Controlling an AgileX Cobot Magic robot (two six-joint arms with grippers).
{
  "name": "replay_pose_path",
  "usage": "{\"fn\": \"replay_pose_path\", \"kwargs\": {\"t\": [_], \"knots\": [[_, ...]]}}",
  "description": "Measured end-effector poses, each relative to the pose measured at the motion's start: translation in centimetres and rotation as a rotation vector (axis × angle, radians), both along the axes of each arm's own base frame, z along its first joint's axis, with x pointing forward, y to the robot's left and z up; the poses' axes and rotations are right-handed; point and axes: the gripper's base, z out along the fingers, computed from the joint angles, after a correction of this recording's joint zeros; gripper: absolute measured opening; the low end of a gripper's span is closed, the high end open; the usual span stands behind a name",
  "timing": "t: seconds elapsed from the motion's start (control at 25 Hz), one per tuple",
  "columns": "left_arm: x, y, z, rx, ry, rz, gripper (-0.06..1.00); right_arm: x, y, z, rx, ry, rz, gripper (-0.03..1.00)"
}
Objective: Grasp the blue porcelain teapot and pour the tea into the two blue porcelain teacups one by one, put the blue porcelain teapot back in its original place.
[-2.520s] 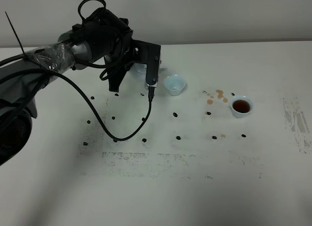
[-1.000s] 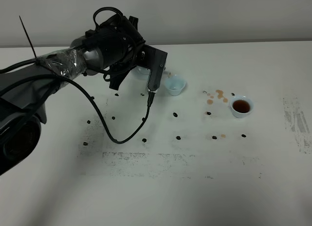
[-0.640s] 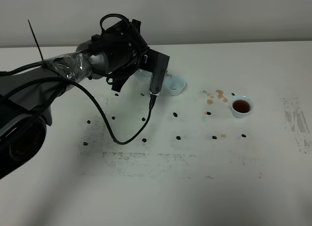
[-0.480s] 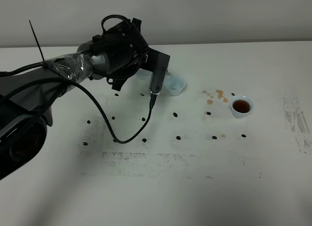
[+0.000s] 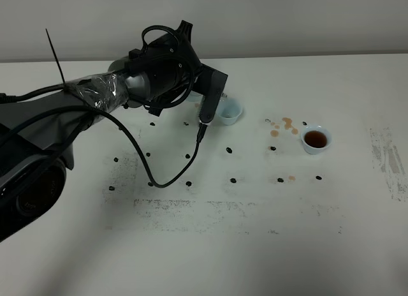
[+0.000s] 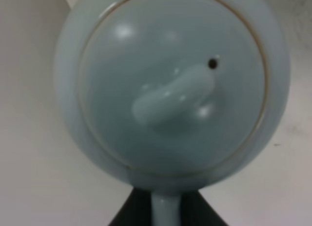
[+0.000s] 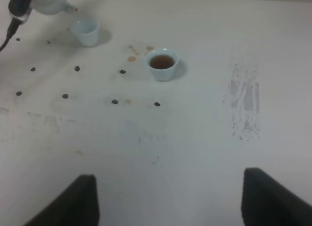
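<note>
Holding the blue porcelain teapot (image 6: 170, 84) by its handle in my left gripper (image 6: 165, 211), I see it beside the empty teacup (image 5: 230, 110); my right gripper (image 7: 170, 199) stands wide above the table (image 5: 255, 245).

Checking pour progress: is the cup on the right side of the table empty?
No, the right teacup holds dark brown tea, plain in the high view.

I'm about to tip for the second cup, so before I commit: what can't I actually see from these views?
- Teapot: the exterior view hides it behind the left arm; the left wrist view cuts off its spout.
- Near teacup: the exterior view covers only its left edge with the wrist camera; its contents are unclear. In the right wrist view it is too small.
- Left gripper: only dark tips at the handle.
- Right gripper: blurred fingers, apart.
</note>
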Motion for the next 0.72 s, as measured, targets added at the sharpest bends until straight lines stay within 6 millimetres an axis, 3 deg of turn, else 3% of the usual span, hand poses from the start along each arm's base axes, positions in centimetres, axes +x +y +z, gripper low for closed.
{"fn": "replay_pose_path", "kwargs": {"t": [0.72], "knots": [[-0.07,-0.22,0.18,0.083,-0.008,-0.065,0.04,0.0,0.0,0.0,0.0,0.0,0.0,0.59]]}}
